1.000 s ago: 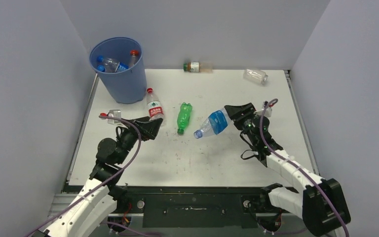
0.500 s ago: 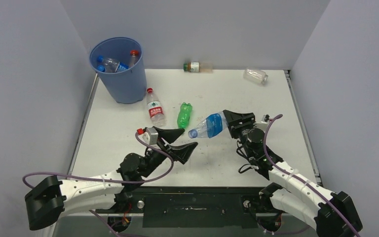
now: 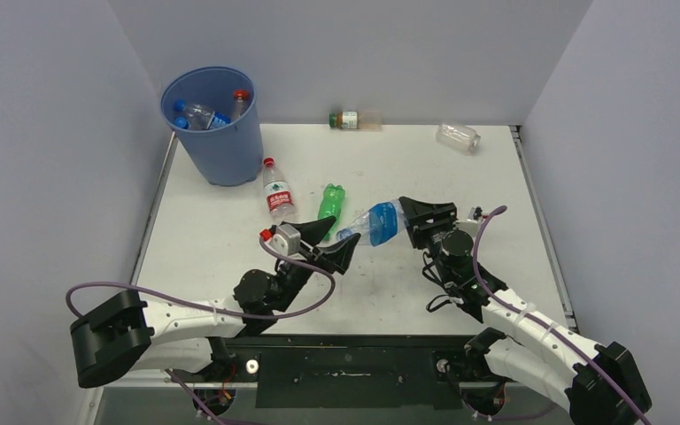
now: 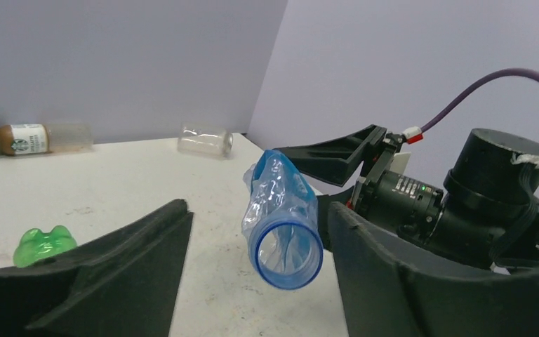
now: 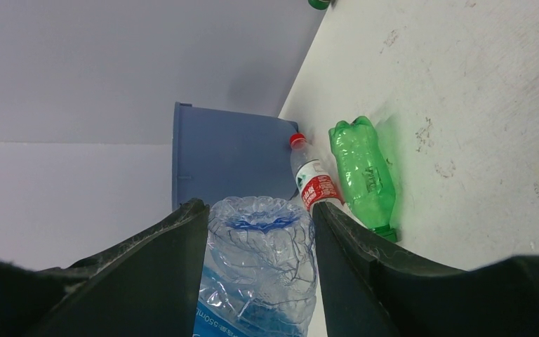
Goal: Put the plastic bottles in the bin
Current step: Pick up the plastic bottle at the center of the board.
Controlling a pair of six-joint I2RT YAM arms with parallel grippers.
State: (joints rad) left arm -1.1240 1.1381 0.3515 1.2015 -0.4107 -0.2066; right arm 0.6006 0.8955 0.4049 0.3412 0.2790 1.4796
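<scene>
A crumpled blue-tinted plastic bottle (image 3: 375, 223) hangs above the table, its base end clamped in my right gripper (image 3: 414, 220). The open, capless mouth (image 4: 285, 247) points left. My left gripper (image 3: 342, 234) stands open around that neck, one finger (image 4: 365, 253) close beside it and the other (image 4: 140, 246) well apart. In the right wrist view the bottle (image 5: 260, 267) fills the gap of my right gripper (image 5: 258, 207). A green bottle (image 3: 330, 208) and a red-labelled bottle (image 3: 277, 196) lie on the table. The blue bin (image 3: 213, 126) holds bottles (image 3: 197, 113).
A brown bottle with a green cap (image 3: 352, 119) lies against the back wall. A clear bottle (image 3: 459, 135) lies at the back right. The bin (image 5: 224, 158) stands in the back left corner, with walls close on two sides.
My left arm swung from beside the red-labelled bottle to the middle, bringing its jaws around the blue bottle's neck and narrowing them. My right gripper turned the bottle slightly.
</scene>
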